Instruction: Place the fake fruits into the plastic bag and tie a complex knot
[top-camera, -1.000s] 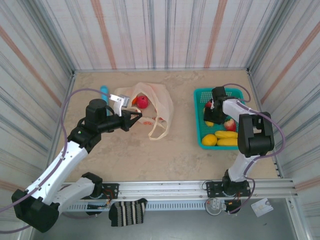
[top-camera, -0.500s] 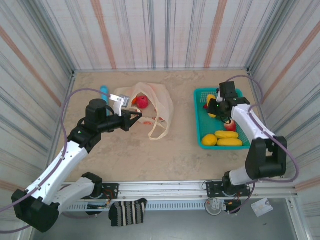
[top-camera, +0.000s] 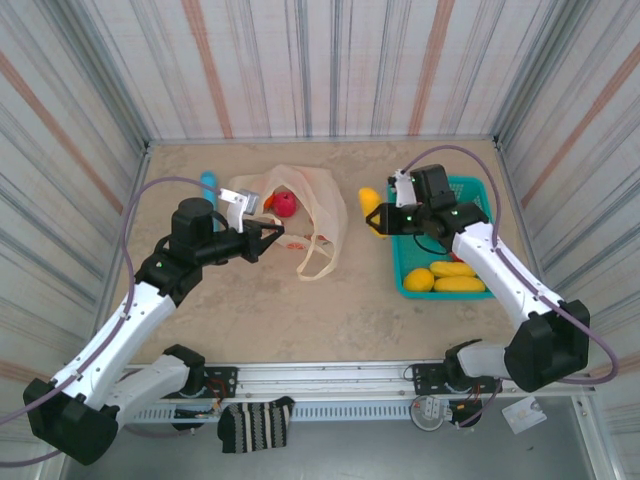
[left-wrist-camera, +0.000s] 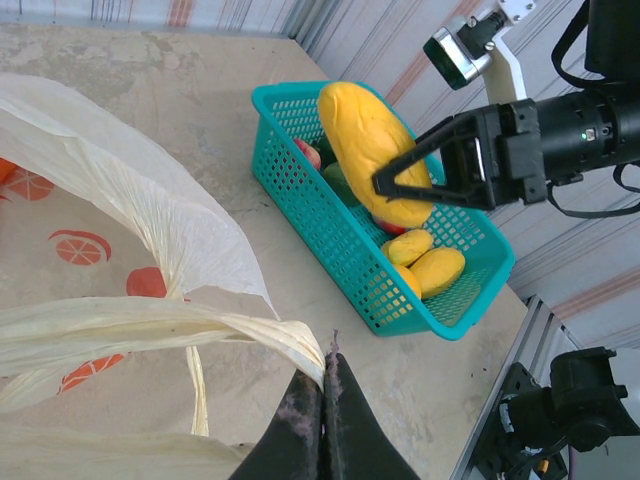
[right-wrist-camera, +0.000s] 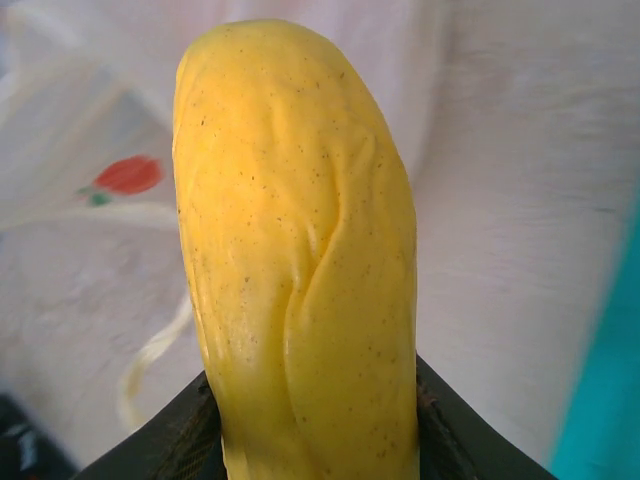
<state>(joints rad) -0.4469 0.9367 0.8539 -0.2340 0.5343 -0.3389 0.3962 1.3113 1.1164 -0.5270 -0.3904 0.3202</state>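
Observation:
The plastic bag (top-camera: 318, 205) lies crumpled left of centre with a red fruit (top-camera: 285, 204) in its mouth. My left gripper (top-camera: 274, 234) is shut on a twisted bag handle (left-wrist-camera: 170, 328), its fingertips (left-wrist-camera: 325, 372) pinched together at the handle's end. A long yellow fruit (top-camera: 371, 211) hangs above the table between bag and teal basket (top-camera: 399, 283), with my right gripper (top-camera: 386, 217) shut on it. The right wrist view has this fruit (right-wrist-camera: 300, 250) upright between the dark fingers (right-wrist-camera: 185, 435). More fake fruits (top-camera: 452, 276) lie in the basket.
A blue object (top-camera: 208, 181) lies behind the left arm near the back left. The teal basket (left-wrist-camera: 330, 240) stands close to the right wall. Striped walls enclose the table on three sides. A striped sock (top-camera: 255, 424) hangs off the front rail.
My right gripper has lifted the yellow fruit out of the basket and carried it left toward the bag. The left arm and the bag have not moved.

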